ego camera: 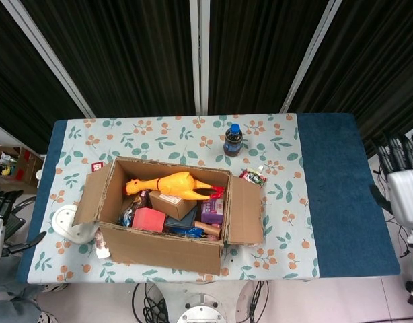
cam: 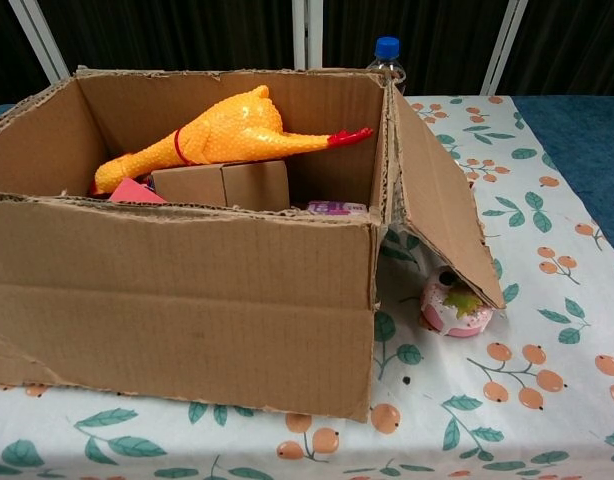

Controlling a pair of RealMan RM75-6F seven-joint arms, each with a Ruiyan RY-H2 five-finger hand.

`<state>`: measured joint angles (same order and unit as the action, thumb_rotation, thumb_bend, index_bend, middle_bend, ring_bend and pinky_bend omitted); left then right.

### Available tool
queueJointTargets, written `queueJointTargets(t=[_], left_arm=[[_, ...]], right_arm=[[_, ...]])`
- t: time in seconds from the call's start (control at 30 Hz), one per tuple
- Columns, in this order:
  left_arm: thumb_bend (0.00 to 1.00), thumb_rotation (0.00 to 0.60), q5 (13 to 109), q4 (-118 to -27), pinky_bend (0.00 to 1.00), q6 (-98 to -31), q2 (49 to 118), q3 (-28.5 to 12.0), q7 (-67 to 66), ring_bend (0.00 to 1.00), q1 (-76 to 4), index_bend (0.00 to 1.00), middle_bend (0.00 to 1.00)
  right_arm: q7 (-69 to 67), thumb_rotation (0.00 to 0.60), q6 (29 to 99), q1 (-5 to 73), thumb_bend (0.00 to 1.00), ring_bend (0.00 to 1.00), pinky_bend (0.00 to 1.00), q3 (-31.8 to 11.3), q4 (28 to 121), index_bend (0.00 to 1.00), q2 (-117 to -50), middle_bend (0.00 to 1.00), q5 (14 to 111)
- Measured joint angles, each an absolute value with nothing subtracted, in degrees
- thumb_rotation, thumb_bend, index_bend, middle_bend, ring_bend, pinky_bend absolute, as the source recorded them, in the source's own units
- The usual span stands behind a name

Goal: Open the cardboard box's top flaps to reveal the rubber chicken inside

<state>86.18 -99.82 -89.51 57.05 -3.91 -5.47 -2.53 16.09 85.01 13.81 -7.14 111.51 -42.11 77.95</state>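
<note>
Cardboard box (ego camera: 167, 250) stands open (rubber chicken (ego camera: 169, 184) exposed).

We find the box (ego camera: 167, 249), plain brown cardboard, standing upright on the tabletop (ego camera: 341, 175) with its top open and side flaps folded outward. Inside, the chicken (ego camera: 169, 184), yellow-orange with red feet, lies on its side atop other contents, fully exposed along the far wall.

- My views are bright and evenly lit from above, no glare.
- Soft shadows sit inside the box (cam: 187, 290).
- Both are sharp; the backdrop curtains (ego camera: 139, 54) stay dark.
</note>
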Motion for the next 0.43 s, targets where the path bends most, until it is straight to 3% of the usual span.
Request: queueJointTargets(t=[0.27, 0.43], left_arm=[[0.09, 0.331, 88.1, -97.9, 0.23, -90.3, 57.8, -2.8, -5.7, 0.12, -2.0, 0.13, 0.14], [0.09, 0.334, 89.4, -96.6, 0.23, -90.3, 58.3, -2.3, -4.1, 0.12, -2.1, 0.13, 0.14]], right_arm=[[2.5, 0.6, 88.4, 3.4, 0.18, 0.0, 0.0, 1.1, 91.6, 0.0, -53.4, 0.0, 82.4], [-2.0, 0.6, 91.5, 0.6, 0.18, 0.0, 0.0, 2.6, 83.6, 0.0, -60.2, 0.0, 86.6]])
